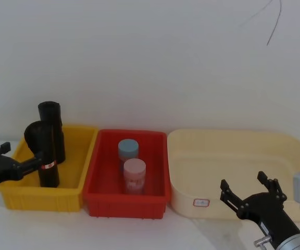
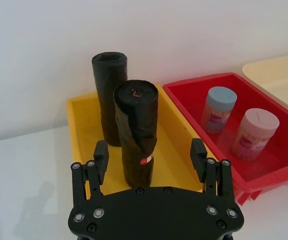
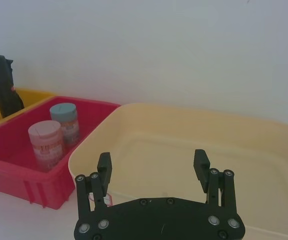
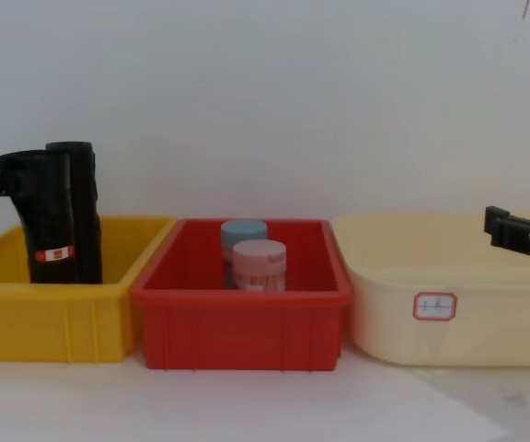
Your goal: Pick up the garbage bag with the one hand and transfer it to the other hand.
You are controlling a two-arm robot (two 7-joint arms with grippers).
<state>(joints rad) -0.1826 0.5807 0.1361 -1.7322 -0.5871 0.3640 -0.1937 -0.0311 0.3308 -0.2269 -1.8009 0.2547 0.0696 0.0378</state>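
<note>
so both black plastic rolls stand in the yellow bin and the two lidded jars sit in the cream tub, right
No: the blue-lidded jar and pink-lidded jar sit in the red plastic bin, not the cream tub, per the head view. The labelled black roll and the plain black roll stand in the yellow bin.

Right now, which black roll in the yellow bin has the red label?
The front garbage bag, nearest the left gripper; the roll behind it shows no label.

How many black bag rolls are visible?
2. Both stand upright in the yellow bin: the labelled garbage bag ahead of the open left hand, the unlabelled roll behind it. None looks hidden. The right hand hovers at lower right.
</note>
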